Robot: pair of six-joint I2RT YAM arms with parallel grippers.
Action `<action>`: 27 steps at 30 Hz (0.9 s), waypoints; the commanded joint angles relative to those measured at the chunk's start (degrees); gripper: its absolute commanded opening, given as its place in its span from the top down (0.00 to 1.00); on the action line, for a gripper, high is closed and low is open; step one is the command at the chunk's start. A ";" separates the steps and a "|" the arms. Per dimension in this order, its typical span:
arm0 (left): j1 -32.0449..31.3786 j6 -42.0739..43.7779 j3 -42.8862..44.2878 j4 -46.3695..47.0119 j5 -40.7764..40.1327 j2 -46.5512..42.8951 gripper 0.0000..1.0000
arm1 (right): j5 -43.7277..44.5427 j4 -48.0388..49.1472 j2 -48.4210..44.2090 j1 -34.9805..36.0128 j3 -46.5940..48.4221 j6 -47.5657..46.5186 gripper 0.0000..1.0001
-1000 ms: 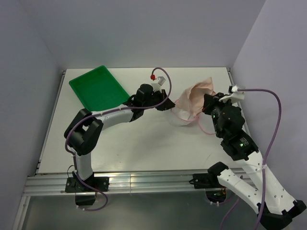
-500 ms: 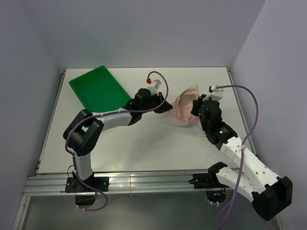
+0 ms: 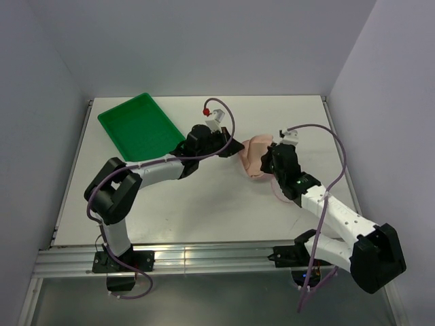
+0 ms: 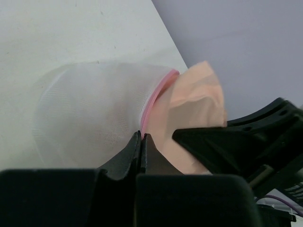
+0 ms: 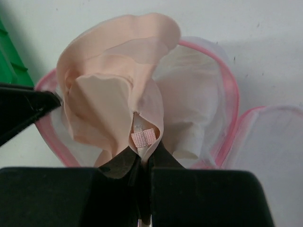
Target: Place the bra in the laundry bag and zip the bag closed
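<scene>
White table (image 3: 204, 197), flat, w/ a metal rail (image 3: 204, 258) along the near edge. Green tray (image 3: 138, 126) lies on it at the far left corner, turned a bit. Laundry bag (image 4: 85, 113) lies right of the middle, its white mesh on the tabletop, 2 halves spread open. Bra (image 5: 113, 90) sits at the bag's mouth; can't tell if it touches the table. Tray & bag are apart.
</scene>
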 commanded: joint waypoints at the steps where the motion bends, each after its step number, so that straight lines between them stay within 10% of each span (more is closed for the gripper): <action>1: 0.01 -0.65 -0.41 5.76 -0.75 -3.50 1.00 | -3.06 -0.10 1.01 -0.23 -1.12 0.99 1.00; 21: -0.43 -5.92 -8.85 13.41 2.41 -6.57 1.00 | -4.04 -2.05 23.33 -0.31 15.22 1.42 0.99; 25: -0.35 -6.10 -9.91 12.18 1.36 -7.37 1.00 | -4.73 -1.51 25.09 -0.58 16.63 1.16 0.80; 27: -0.26 -6.02 -10.61 11.47 0.31 -8.16 1.00 | -5.87 -3.26 24.66 -0.49 17.42 0.73 0.54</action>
